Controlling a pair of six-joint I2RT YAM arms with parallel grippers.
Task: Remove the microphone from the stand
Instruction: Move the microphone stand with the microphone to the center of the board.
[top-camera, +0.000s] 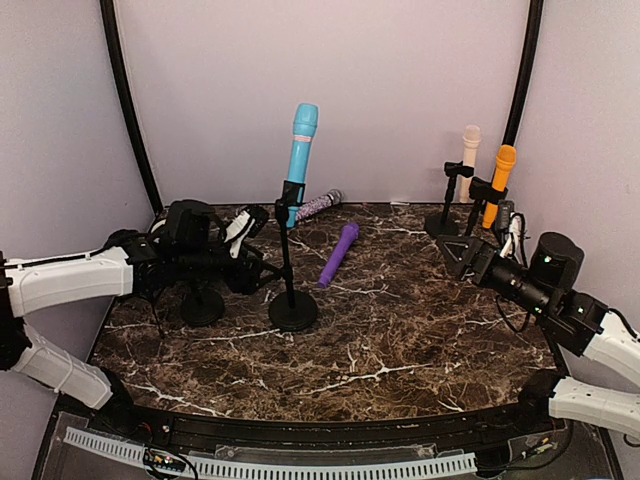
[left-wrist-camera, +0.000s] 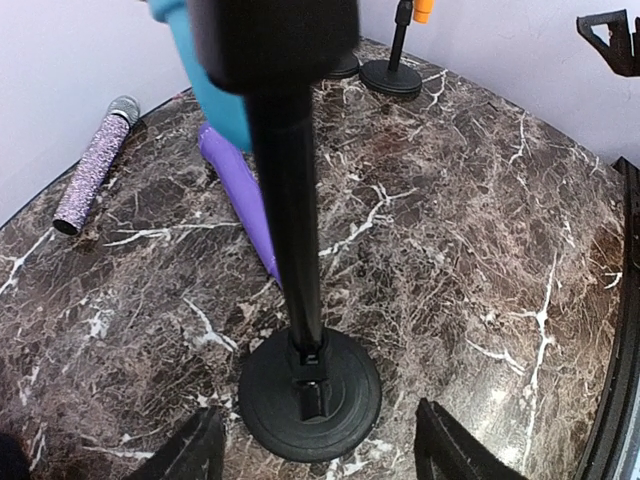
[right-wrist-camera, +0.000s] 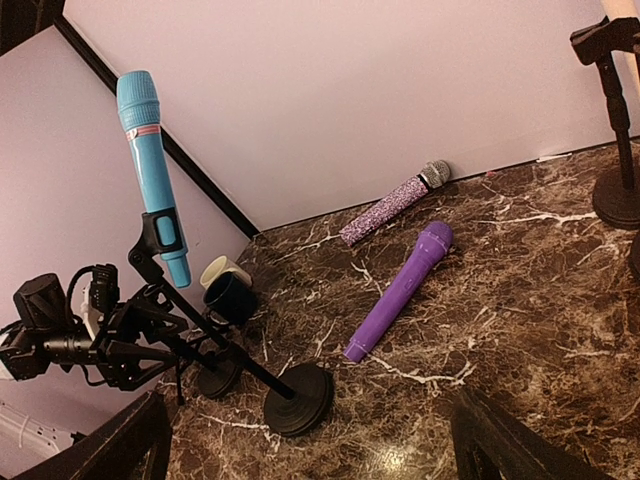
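Blue microphone stands upright in the clip of the black stand at the middle of the marble bench. The left hand is just beside the stand's pole, fingers spread and gripping nothing. The right hand hangs wide open and empty, well apart at the right. A purple microphone lies flat behind the stand.

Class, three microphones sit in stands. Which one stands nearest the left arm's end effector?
The blue microphone, clipped in the centre stand. The cream microphone and the orange microphone stand far right.
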